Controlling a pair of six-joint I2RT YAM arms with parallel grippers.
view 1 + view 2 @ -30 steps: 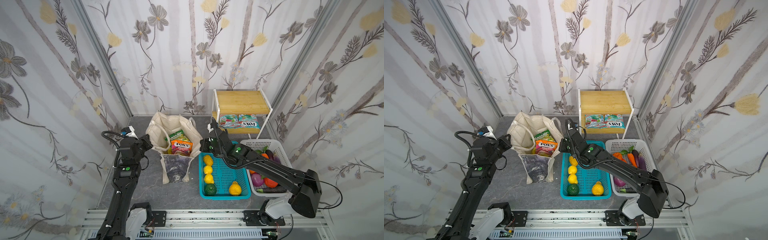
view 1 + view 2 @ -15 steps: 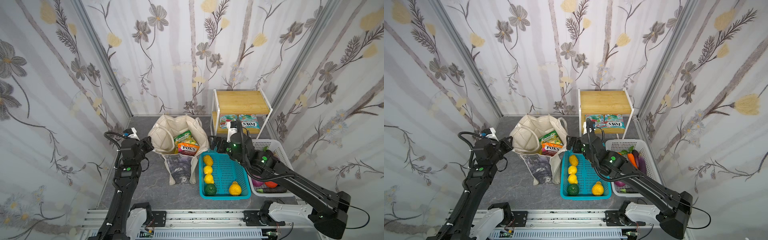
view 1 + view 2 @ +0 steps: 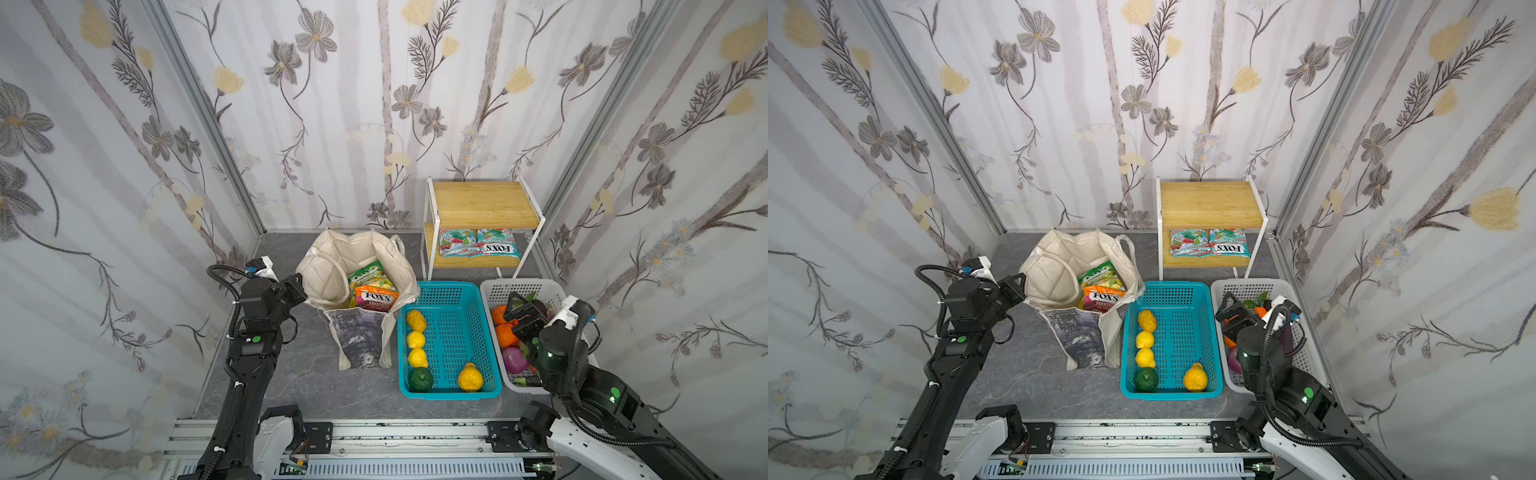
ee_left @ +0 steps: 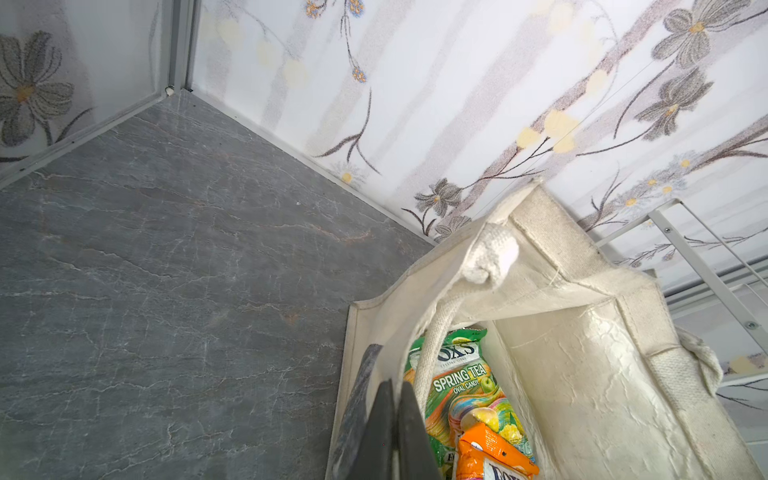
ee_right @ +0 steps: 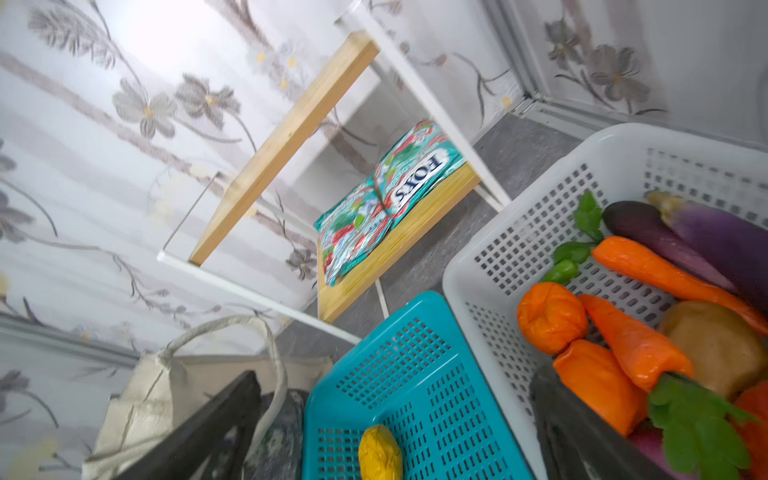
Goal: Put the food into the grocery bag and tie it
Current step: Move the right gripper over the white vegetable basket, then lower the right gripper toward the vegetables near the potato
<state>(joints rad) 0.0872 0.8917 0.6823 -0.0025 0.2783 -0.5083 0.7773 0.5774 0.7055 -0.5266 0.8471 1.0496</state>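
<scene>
Two grippers, in opposite states. The right gripper (image 3: 524,311) has its jaws spread as wide as they go and holds nothing. It hangs over the left side of the white basket (image 3: 519,287), close to the wall this basket shares with the teal basket (image 3: 457,291). In the right wrist view the open span straddles that wall, so the vegetables lie off toward one finger, not centred between the two. Nearest that finger are an orange (image 5: 550,318) and two carrots (image 5: 636,345). Their long axes slant across the line on which the jaws would close, so a carrot probably calls for a turn of the wrist, while the round orange does not. Dark eggplants (image 5: 665,241) lie beyond them. This arm is plainly the nearer one to the pile. The grocery bag (image 3: 332,266) stands upright on the far side of the teal basket from the pile. Its mouth is open and FOX'S candy packets (image 3: 376,300) are already inside. The left gripper (image 3: 296,290) sits at the bag's left rim. Its jaws are pinched shut, apparently on the canvas edge, holding the mouth wide. Lemons (image 3: 416,321) wait in the teal basket, and two more packets (image 3: 478,248) lie on the small shelf behind.
</scene>
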